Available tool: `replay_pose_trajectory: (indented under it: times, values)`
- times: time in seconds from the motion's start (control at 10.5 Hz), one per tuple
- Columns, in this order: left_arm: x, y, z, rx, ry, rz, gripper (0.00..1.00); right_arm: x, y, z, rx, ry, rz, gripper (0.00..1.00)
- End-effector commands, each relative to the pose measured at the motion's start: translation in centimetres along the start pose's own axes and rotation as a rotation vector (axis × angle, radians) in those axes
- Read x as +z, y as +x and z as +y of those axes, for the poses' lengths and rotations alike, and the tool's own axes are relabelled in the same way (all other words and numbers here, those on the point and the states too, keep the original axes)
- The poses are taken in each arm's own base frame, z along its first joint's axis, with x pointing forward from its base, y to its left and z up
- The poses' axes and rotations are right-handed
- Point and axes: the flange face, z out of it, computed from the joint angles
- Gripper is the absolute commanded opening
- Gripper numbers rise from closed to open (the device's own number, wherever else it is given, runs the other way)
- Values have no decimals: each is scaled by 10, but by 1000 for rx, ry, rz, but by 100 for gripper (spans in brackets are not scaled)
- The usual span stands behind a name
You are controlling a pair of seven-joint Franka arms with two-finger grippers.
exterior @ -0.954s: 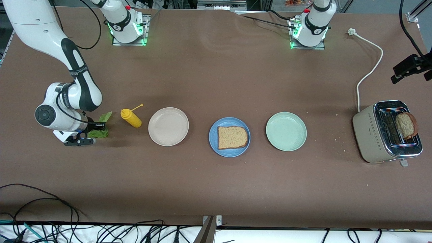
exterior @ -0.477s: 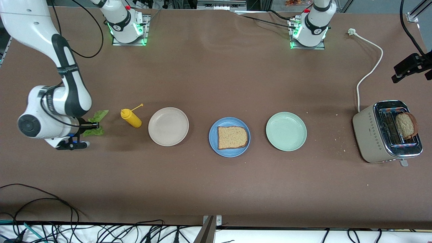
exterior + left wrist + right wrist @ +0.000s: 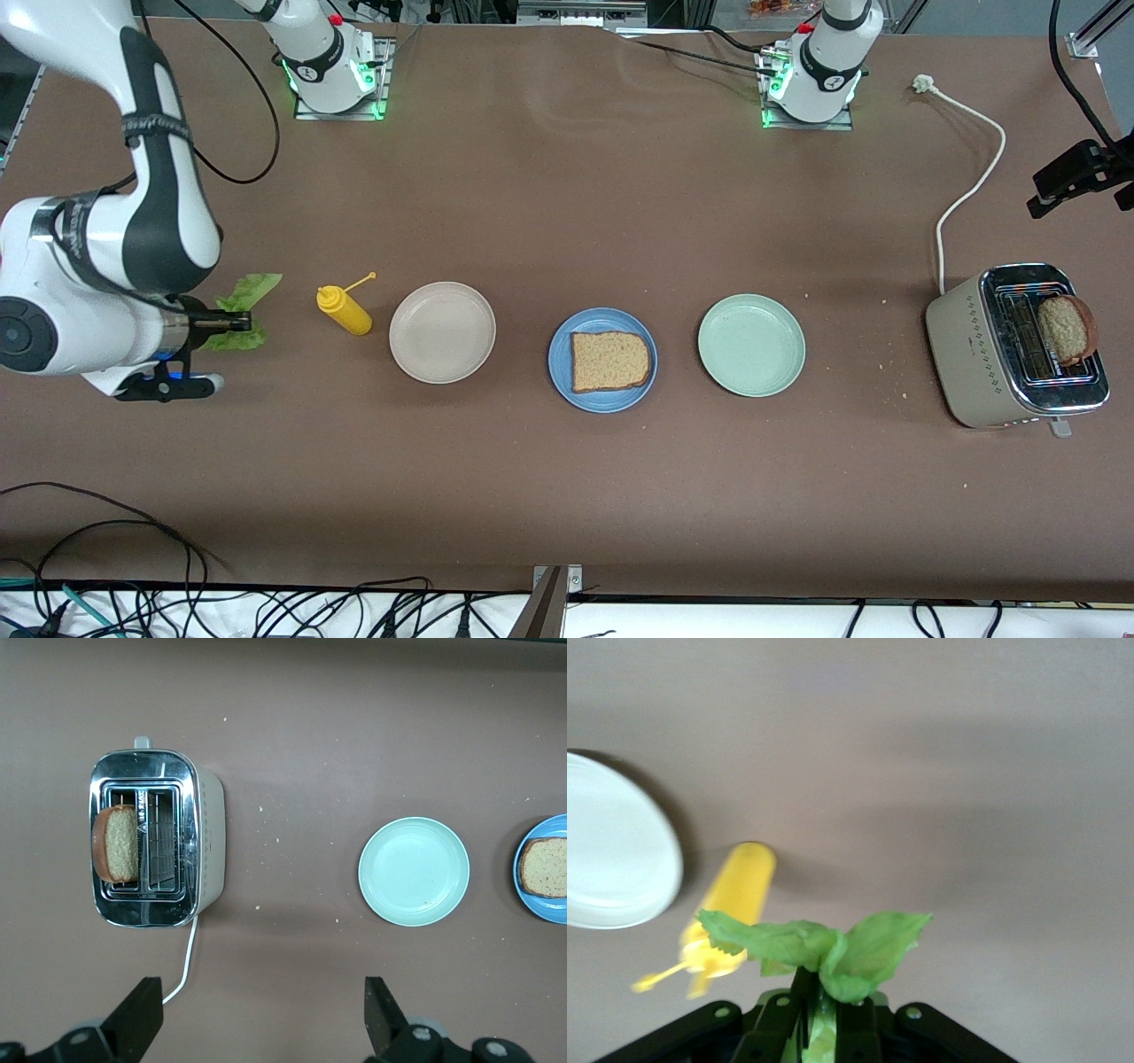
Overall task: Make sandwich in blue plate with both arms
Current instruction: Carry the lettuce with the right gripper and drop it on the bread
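Note:
My right gripper (image 3: 232,322) is shut on the stem of a crinkled green lettuce leaf (image 3: 241,301), held above the table at the right arm's end, beside the yellow bottle. In the right wrist view the leaf (image 3: 833,948) fans out past the closed right gripper (image 3: 822,1010). The blue plate (image 3: 560,365) sits mid-table with one brown bread slice (image 3: 609,361) on it. A second slice (image 3: 1066,330) stands in the toaster (image 3: 974,346). My left gripper (image 3: 263,1019) is open and empty, high over bare table between the toaster (image 3: 204,842) and the pale green plate (image 3: 414,872).
A yellow squeeze bottle (image 3: 345,310) lies beside a beige plate (image 3: 442,332); the pale green plate (image 3: 751,345) sits between the blue plate and the toaster. The toaster's white cord (image 3: 970,186) runs toward the left arm's base. Cables lie along the table's front edge.
My right arm has risen and drawn toward its end of the table, carrying the lettuce up off the surface. The left gripper has stayed open and still.

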Motion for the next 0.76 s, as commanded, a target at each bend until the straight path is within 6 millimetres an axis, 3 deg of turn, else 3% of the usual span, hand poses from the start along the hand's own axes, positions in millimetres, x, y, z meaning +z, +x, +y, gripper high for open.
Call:
replay_pose_trajectory:
  times: [0.0,0.38,0.48,0.67]
  values:
    - [-6,-2,-1,-7,32,-2,100,-34,-18,-109,66,25,25,0]
    - [-6,-2,-3,-10,33,-2,100,-24,-37,-296,-89,134,234,0]
    - [-6,-2,-3,-10,33,-2,100,-14,-42,-343,-156,165,316,0]
    - [-6,-2,-3,-10,33,-2,100,31,-38,-413,-227,229,426,0]
